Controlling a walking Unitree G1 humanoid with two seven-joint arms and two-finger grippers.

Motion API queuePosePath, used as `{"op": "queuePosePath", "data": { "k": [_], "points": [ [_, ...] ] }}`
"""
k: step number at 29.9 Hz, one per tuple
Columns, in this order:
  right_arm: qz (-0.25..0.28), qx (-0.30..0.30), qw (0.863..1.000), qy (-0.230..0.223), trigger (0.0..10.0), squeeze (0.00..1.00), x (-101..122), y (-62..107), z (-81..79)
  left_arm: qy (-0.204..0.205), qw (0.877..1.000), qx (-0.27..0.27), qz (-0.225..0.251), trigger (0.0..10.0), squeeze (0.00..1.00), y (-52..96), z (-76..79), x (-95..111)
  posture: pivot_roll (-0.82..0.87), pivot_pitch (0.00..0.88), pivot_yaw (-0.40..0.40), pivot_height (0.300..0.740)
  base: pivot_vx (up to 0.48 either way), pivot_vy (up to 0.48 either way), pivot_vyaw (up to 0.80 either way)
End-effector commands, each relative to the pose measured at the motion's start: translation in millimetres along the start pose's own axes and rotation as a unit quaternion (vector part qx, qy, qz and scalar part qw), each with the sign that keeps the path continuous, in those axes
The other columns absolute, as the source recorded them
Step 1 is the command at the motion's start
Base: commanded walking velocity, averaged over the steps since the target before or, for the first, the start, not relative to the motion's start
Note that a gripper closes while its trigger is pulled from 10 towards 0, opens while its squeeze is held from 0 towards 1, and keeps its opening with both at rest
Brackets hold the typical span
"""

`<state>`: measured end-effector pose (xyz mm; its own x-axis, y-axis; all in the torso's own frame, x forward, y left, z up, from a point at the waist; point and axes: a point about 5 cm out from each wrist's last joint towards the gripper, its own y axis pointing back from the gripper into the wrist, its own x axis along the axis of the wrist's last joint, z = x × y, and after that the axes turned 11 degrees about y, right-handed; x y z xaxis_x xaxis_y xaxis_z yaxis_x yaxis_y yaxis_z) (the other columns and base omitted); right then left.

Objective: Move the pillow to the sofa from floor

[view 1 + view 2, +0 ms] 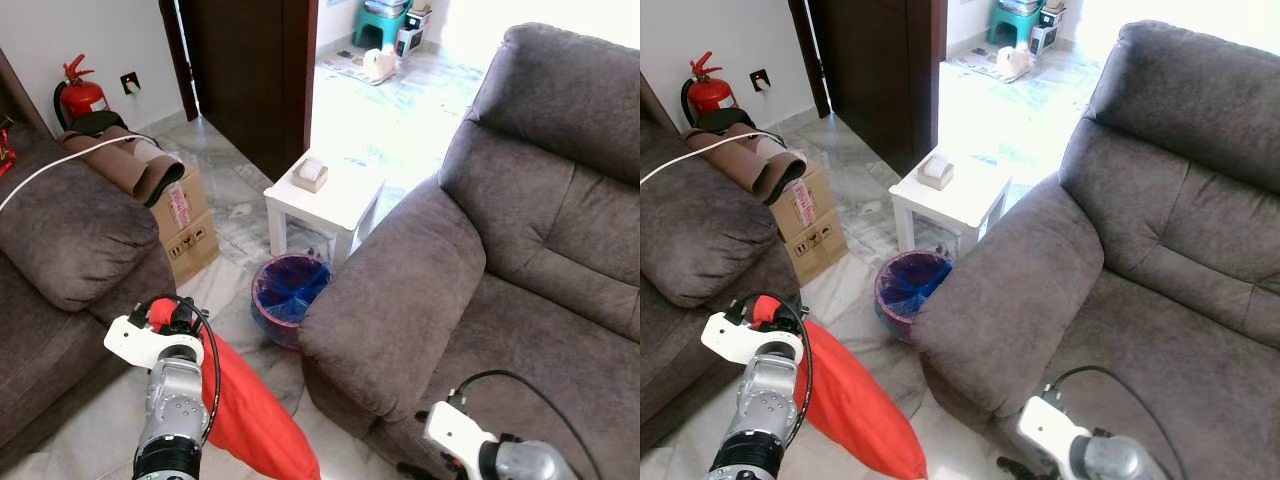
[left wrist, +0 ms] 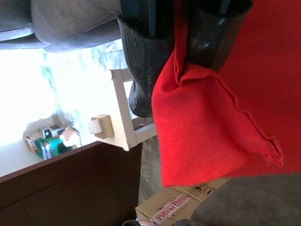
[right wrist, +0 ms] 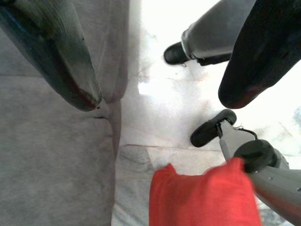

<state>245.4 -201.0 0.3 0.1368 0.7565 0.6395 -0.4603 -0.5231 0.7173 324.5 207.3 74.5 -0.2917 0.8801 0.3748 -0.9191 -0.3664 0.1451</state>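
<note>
Left end effector (image 2: 188,56) clenched on red pillow (image 1: 250,410), pillow hanging below; right end effector (image 3: 160,70) released beside sofa (image 1: 400,300).

We see the sofa (image 1: 520,270) on the right, its armrest (image 1: 385,300) toward the middle. A second couch (image 1: 60,250) sits at the left edge. Between them, floor (image 1: 230,210). The pillow (image 1: 255,415) hangs in the near left, just above the floor, pinched at its top corner by the left end effector (image 2: 181,52). Bin (image 1: 288,297) on the floor, beside the armrest's left side. Behind the bin, a small surface (image 1: 345,195) with a box (image 1: 310,175) near its left edge. Cardboard box (image 1: 190,225) beside the couch, a rolled item (image 1: 125,160) on top. Extinguisher (image 1: 80,95) at the far left wall. Right end effector (image 3: 160,61) low right, fingers apart, beside the sofa's front.
</note>
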Motion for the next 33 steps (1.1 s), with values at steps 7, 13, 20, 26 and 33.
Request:
{"op": "queuePosePath", "data": {
  "k": [7, 13, 20, 26, 33],
  "points": [
    [-0.043, -0.049, 0.989, -0.132, 10.0, 0.0, -10, -19.4, -17.0, 0.018, 0.995, -0.098, 0.015, 10.0, 0.0, -5.8, 53.2, -8, -0.01, 0.099, -0.004, 0.74, 0.0, 0.0, 0.0],
    [-0.037, -0.055, 0.977, -0.203, 10.0, 0.0, -8, -33.3, -35.4, 0.027, 0.994, -0.105, 0.004, 10.0, 0.0, -6.4, 63.6, -18, -0.01, 0.109, 0.003, 0.74, 0.0, 0.0, 0.0],
    [-0.013, -0.034, 0.97, -0.24, 10.0, 0.0, -4, -39.1, -45.1, 0.041, 0.993, -0.111, 0.001, 10.0, 0.0, -9.3, 72.6, -21, -0.01, 0.112, 0.004, 0.74, 0.0, 0.0, 0.0],
    [0.004, -0.051, 0.964, -0.259, 10.0, 0.0, -7, -38.5, -45.3, 0.053, 0.992, -0.112, -0.007, 10.0, 0.0, -9.7, 76.6, -24, -0.01, 0.112, 0.005, 0.74, 0.0, 0.0, 0.0],
    [0.098, -0.085, 0.951, -0.279, 10.0, 0.0, 7, -28.6, -16.5, 0.064, 0.991, -0.117, -0.034, 10.0, 0.0, -10.4, 87.7, -40, -0.01, 0.107, 0.018, 0.74, 0.0, 0.0, 0.0]
  ]
}}
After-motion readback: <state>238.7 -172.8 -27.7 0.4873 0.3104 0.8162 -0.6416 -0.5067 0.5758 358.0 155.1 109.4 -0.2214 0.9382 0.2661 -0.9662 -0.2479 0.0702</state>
